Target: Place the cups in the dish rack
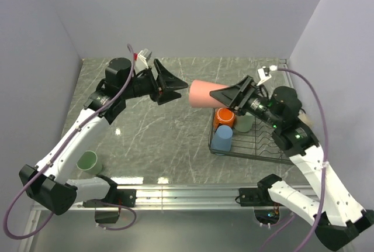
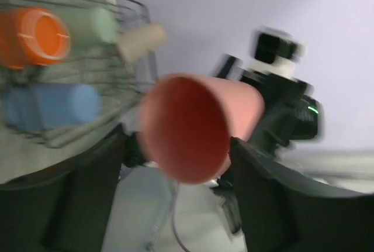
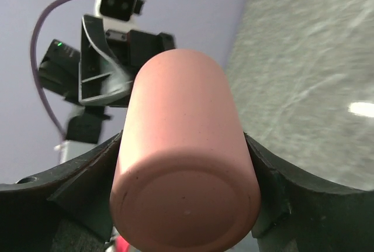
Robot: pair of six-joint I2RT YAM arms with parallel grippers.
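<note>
While my right pincer [image 1: 216,99] grasps the pink cup [image 1: 201,94] sideways in midair left of the rack [image 1: 257,151], with the left pincer [image 1: 180,90] released at its mouth, I'd swing it slowly over bare wire beside the blue and green cups.

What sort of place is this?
Probably a lab test booth, not a kitchen: plain pale walls box in a marble-look table, with two robot arms bolted to a metal rail.
</note>
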